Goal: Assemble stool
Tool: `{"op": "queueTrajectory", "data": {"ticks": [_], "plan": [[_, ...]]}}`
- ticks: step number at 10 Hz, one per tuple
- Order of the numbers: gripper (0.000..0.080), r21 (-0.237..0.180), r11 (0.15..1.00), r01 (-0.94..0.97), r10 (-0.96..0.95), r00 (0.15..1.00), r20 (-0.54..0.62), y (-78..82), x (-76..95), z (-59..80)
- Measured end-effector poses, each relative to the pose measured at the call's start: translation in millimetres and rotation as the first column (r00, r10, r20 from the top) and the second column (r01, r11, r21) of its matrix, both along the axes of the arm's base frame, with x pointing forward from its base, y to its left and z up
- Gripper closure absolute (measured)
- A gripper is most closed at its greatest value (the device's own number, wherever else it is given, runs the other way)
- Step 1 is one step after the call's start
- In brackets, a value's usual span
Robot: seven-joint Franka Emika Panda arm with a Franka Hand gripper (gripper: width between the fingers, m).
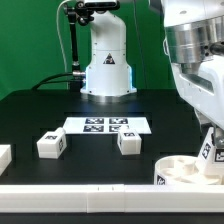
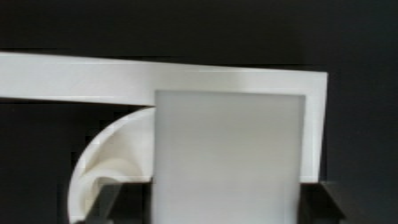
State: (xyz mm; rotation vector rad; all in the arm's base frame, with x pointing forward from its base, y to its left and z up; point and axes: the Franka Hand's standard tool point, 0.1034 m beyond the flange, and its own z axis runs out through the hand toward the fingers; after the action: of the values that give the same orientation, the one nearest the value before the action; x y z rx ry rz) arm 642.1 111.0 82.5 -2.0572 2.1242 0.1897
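Tool point(image 2: 221, 204) state: narrow, clamped on the held leg point(image 2: 231, 150), a plain-faced white block. In the wrist view one dark finger shows on each side of this block, and the fingers point(image 2: 121, 202) press against its side faces. Behind the block, part of the curved wall of the seat point(image 2: 111, 150) is visible, and a flat white band point(image 2: 107, 78) crosses the dark bench surface beyond it.

In the exterior view the arm fills the exterior view's right. The held leg hangs upright under the wrist, one marker tag facing the camera, directly over the right part of the seat. Whether the two touch cannot be told. The seat rests on the black bench point(image 1: 30, 115) at the near corner on the exterior view's right.

Loose leg one point(image 1: 52, 145) and loose leg two point(image 1: 128, 142) lie on the bench, well apart, just in front of the marker board point(image 1: 108, 126).
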Motion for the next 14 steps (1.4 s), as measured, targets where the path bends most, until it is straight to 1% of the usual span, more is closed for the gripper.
{"op": "queueTrajectory", "data": {"ticks": [1,2,3,4,5,6,7,8,9,10,11,12,13,14], "plan": [[0.0458,0.013,0.995,0.101,-0.101,0.995,-0.02,1.0,-0.1,0.5],[0.0458,0.019,0.979,0.205,-0.205,0.978,-0.03,-2.9,-1.4,2.8],[0.0458,0.031,0.934,0.355,-0.353,0.934,-0.047,-5.9,-4.1,2.7],[0.0458,0.032,0.899,0.437,-0.435,0.899,-0.056,-5.5,-7.3,0.3],[0.0458,0.038,0.866,0.498,-0.495,0.867,-0.058,-1.9,-11.9,-1.8],[0.0458,0.06,0.843,0.535,-0.534,0.845,-0.029,1.2,-13.2,-2.4],[0.0458,0.072,0.834,0.547,-0.548,0.837,-0.017,3.4,-12.8,-2.1],[0.0404,0.084,0.817,0.571,-0.571,0.821,-0.028,5.8,-13.2,-2.3],[0.0404,0.087,0.835,0.543,-0.543,0.839,-0.019,7.3,-13.6,-2.5],[0.0242,0.087,0.844,0.53,-0.53,0.848,-0.025,8.5,-13.5,-0.9],[0.0169,0.095,0.861,0.5,-0.498,0.866,-0.048,11.8,-11.5,8.6],[0.0155,0.098,0.872,0.479,-0.477,0.878,-0.045,10.5,-9.4,12.7],[0.0155,0.099,0.891,0.444,-0.443,0.896,-0.034,10.4,-9.4,13.5],[0.0151,0.098,0.891,0.444,-0.442,0.896,-0.035,10.9,-9.8,12.6]]}}
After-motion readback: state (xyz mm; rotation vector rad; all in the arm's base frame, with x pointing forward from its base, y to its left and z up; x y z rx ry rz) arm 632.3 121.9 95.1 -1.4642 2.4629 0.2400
